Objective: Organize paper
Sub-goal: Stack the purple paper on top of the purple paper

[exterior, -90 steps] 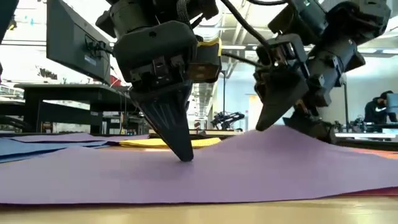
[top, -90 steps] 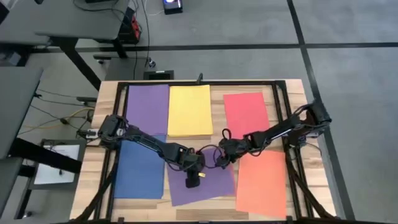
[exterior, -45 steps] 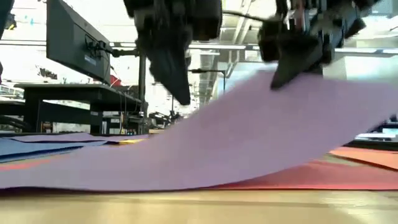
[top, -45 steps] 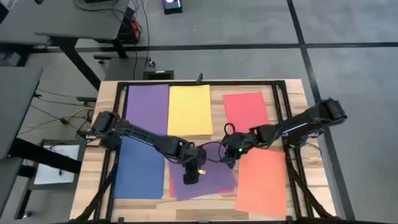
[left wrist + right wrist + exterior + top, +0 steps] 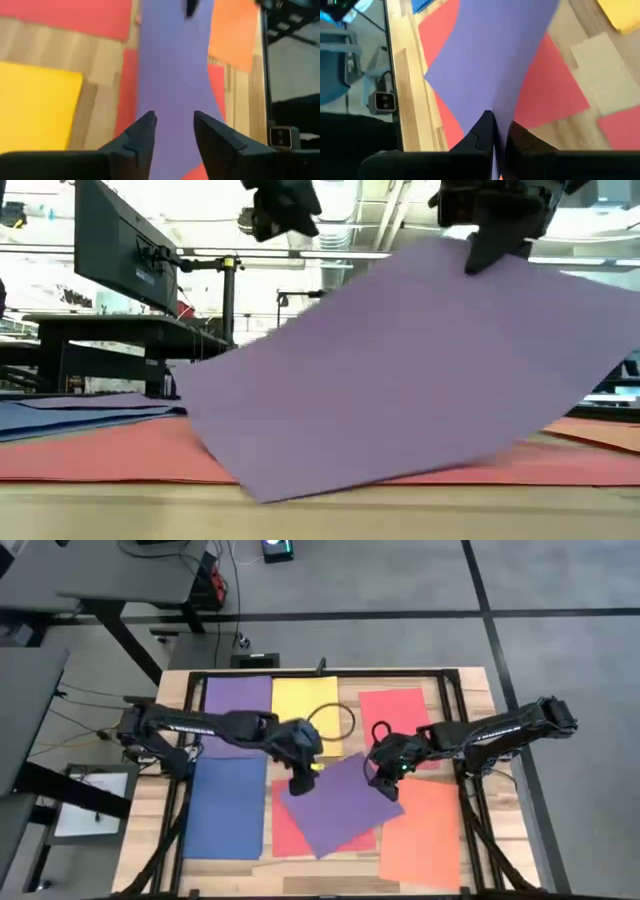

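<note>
- A purple sheet [image 5: 340, 805] is lifted and tilted, one edge pinched in the right gripper [image 5: 384, 783], its low corner near the tabletop's front.
- A red-pink sheet [image 5: 288, 830] lies flat beneath it.
- Purple [image 5: 237, 715], yellow [image 5: 300, 710], red-pink [image 5: 396, 715], blue [image 5: 225, 808] and orange-coral [image 5: 425, 835] sheets lie flat around.

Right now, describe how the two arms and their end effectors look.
Both arms are dark, nearly black, slender and jointed. Black cables loop loosely beside each wrist, one arcing over the yellow sheet. The left end effector has two dark, wedge-shaped tapering fingers; a small yellow patch shows beside it from above. The right end effector has similar dark, angular fingers, with a small green light near its wrist.
</note>
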`<state>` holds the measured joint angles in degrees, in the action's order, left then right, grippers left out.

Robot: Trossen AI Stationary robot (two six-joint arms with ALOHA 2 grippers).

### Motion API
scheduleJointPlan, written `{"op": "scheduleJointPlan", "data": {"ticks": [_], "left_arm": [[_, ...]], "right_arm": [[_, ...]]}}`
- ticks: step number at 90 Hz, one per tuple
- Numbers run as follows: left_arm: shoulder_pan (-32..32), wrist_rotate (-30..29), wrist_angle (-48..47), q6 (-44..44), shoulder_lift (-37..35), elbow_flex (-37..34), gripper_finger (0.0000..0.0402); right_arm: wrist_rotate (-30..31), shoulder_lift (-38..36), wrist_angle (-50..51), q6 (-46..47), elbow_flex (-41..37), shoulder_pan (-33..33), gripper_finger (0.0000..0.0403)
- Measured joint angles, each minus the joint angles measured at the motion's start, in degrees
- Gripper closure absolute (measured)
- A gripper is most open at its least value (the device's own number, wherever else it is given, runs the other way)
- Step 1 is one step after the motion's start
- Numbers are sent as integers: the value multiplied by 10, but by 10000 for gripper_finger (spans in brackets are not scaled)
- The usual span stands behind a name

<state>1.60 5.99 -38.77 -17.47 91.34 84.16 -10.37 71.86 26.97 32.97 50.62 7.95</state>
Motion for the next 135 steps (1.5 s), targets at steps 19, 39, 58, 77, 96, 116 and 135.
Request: {"op": "scheduleJointPlan", "data": {"ticks": [19, 39, 58, 77, 96, 116, 135], "left_arm": [[-42, 52, 26, 26, -1, -1, 231], [-51, 89, 59, 72, 1, -1, 237], [-50, 116, 63, 83, 1, -1, 239], [-55, 145, 70, 66, -8, -1, 240], [-53, 148, 65, 62, -3, -1, 240], [-53, 118, 65, 61, -2, -1, 240], [-45, 117, 69, 57, 9, -1, 240]], "right_arm": [[29, 0, -1, -63, 35, 14, 403], [30, 0, 8, -111, 73, 14, 403], [32, 0, 21, -111, 78, 5, 403], [32, 0, 43, -111, 78, -1, 403], [32, 0, 15, -112, 78, -10, 403], [32, 0, -30, -133, 86, -10, 403], [45, 0, -31, -164, 112, -22, 403]]}}
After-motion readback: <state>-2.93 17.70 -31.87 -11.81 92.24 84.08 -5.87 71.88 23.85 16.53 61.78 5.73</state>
